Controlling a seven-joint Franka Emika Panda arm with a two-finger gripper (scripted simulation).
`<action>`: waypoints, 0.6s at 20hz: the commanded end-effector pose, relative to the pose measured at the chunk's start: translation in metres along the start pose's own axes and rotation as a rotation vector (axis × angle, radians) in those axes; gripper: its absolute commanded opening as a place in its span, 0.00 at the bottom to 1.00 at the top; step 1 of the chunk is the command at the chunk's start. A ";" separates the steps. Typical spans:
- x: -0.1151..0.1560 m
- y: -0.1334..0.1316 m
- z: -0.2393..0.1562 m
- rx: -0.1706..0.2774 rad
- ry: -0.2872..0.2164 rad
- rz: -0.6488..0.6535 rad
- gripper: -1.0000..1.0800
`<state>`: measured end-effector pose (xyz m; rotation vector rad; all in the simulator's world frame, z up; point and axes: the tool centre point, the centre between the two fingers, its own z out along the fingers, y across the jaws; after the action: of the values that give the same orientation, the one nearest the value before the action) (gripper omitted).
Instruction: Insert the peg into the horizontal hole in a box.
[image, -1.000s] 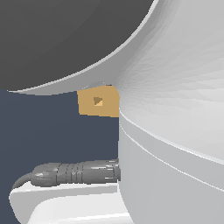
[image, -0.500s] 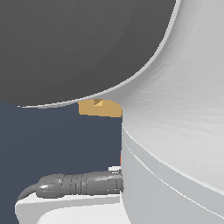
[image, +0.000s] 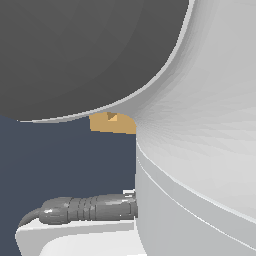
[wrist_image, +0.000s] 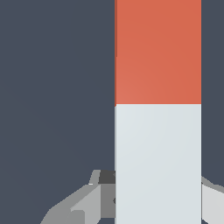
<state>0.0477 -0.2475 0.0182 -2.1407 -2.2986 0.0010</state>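
the wrist view is filled by the peg (wrist_image: 157, 109), a broad upright band whose orange-red part lies farther from the pincer (wrist_image: 144, 199) and whose pale grey-white end runs down between the pincer's fingers (wrist_image: 83, 205). grey finger parts show on both sides of the pale end, close against it, so the pincer looks to be straddling that end. whether the pads are pressing on the peg or are only near it cannot be told, since the contact itself is hidden behind the bar. taking the peg by its pale end would make sense, since that leaves the orange-red length free to lead into the opening.

in the exterior view the robot's own body blocks nearly everything: a dark rounded arm shell (image: 85, 55) above, a white housing (image: 200, 165) on the exterior view's right, and a grey cable plug (image: 85, 209) low down. only a sliver of the tan box (image: 112, 124) shows in the gap between them, with a notch of the hole (image: 112, 116) at its upper edge. the pincer and peg are not seen there, so how far the box lies from the pincer cannot be judged.

the insertion looks not yet begun; lining the peg level with the hole is what remains.
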 end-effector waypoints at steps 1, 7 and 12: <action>0.003 -0.001 -0.001 0.000 0.000 0.001 0.00; 0.016 -0.009 -0.003 0.000 0.000 0.013 0.00; 0.036 -0.020 -0.006 0.000 0.000 0.032 0.00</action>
<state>0.0277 -0.2195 0.0217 -2.1686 -2.2681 0.0029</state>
